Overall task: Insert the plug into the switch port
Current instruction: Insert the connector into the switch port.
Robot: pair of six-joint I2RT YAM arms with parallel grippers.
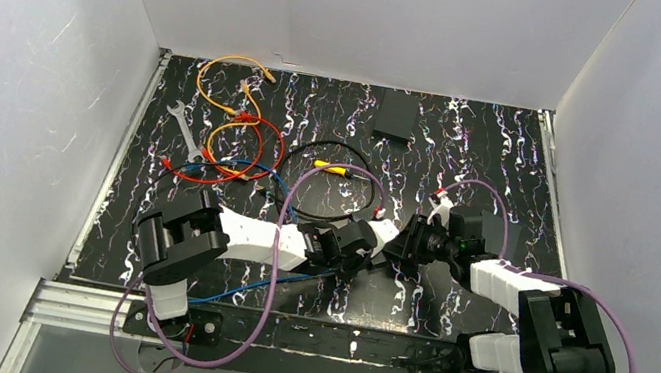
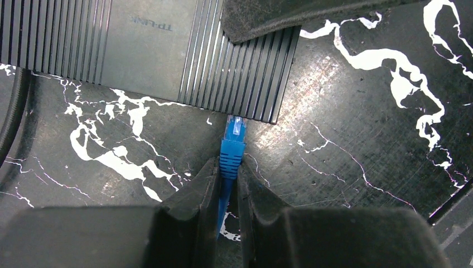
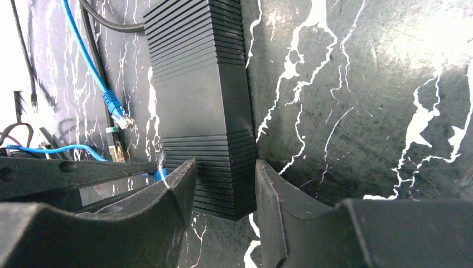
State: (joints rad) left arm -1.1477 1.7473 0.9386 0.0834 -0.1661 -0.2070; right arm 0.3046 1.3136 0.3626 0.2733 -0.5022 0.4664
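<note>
the ribbed black switch (image 2: 145, 50) reads tp-link. left gripper (image 2: 227, 172) pinches the blue, clear-tipped plug (image 2: 232, 146) touching its edge; right gripper (image 3: 226, 181) straddles the switch, grip unclear.

overhead overview, both wrist views close on switch (image 2: 150, 50)

The worktop (image 1: 503, 160) is black with white squiggly lines. Plain white walls (image 1: 366, 10) stand behind it and on both sides. A silver rail (image 1: 83, 305) runs along its near edge.
</note>
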